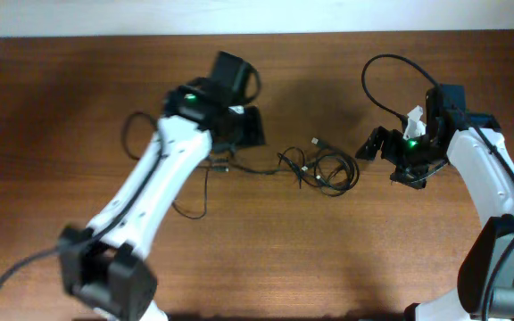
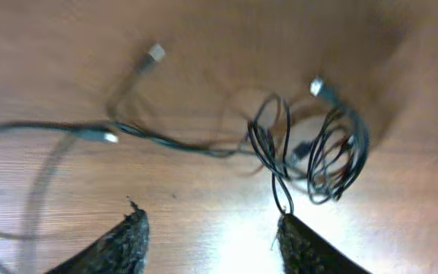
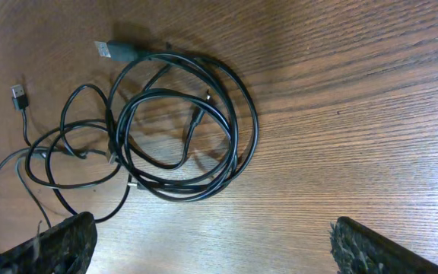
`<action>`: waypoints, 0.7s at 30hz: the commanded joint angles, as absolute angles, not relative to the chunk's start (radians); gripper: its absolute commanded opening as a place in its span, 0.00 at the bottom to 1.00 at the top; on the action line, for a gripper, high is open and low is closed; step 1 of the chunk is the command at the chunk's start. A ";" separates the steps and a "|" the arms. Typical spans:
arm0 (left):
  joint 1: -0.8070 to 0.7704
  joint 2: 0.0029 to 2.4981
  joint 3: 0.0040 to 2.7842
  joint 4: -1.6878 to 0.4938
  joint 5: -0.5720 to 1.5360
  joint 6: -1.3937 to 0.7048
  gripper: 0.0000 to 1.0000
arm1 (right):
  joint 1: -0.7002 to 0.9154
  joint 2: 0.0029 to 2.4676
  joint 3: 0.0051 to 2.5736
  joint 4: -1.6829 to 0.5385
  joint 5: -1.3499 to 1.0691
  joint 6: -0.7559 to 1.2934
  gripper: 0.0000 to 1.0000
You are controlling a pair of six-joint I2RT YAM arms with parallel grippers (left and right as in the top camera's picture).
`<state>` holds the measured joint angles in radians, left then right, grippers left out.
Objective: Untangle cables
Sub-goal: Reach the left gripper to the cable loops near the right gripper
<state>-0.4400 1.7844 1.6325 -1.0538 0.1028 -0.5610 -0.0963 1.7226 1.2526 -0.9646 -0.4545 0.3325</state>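
Several tangled cables run left to right, coiled at right end.

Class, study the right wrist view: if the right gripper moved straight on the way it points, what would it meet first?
Probably the coiled cables, lying on the table just ahead of the open right gripper; depth is hard to judge.

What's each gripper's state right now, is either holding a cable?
Left gripper: open, nothing between the fingers.
Right gripper: open wide, empty; cables not gripped.
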 commanded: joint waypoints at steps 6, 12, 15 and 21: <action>-0.608 2.011 1.637 -0.944 0.177 -0.572 0.57 | -0.091 1.724 1.248 -0.965 -0.456 0.329 0.99; -0.645 2.080 1.637 -0.925 0.179 -0.571 0.47 | -0.091 1.724 1.248 -0.966 -0.456 0.329 0.99; -0.646 2.080 1.637 -0.921 0.179 -0.571 0.37 | -0.091 1.724 1.248 -0.965 -0.456 0.329 0.99; -0.646 2.079 1.645 -0.913 0.267 -0.555 0.00 | -0.091 1.724 1.248 -0.970 -0.456 0.329 0.99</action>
<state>-0.6422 2.0701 1.6325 -0.9169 0.1802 -0.5686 -0.0963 1.7226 1.2526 -0.9657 -0.4545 0.3332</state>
